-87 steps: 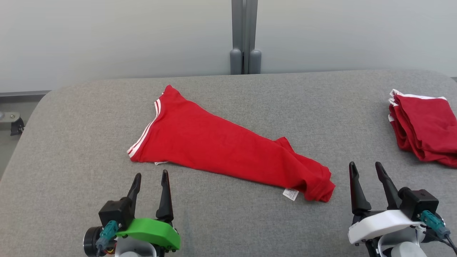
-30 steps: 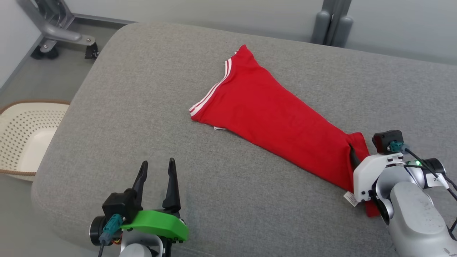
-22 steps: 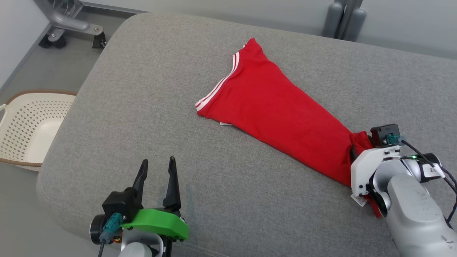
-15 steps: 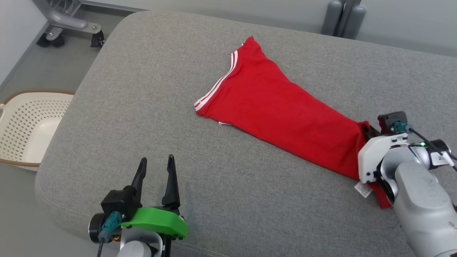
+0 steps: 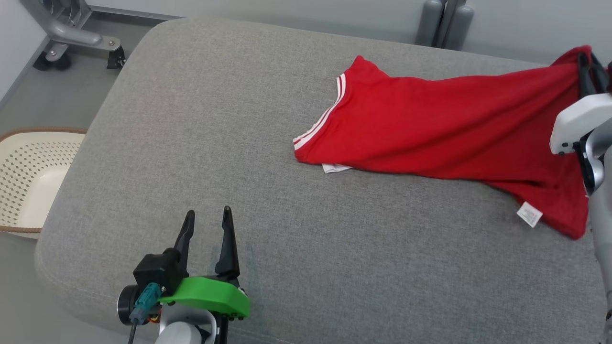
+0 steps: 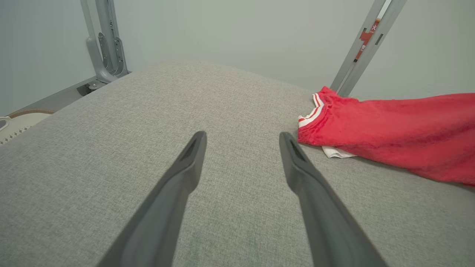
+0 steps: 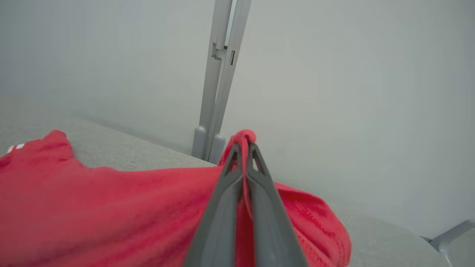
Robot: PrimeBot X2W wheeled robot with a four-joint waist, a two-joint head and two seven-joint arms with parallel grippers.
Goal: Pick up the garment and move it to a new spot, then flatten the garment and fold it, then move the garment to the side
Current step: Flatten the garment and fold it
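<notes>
one end of the garment has just come up off the grey pad, pinched tight in the right gripper; its striped end still lies on the pad. the pick-up looks under way, with the move to a new spot unfinished. the left gripper stands spread, empty, well apart. the white tag has print too small to read.

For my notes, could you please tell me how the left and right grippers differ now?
The left gripper is open and empty; the right gripper is shut on the red garment's end. The left gripper sits low over the grey cushion; the right gripper holds that end raised. The left gripper's housing is green, the right gripper's white. Both have two long dark fingers.
</notes>
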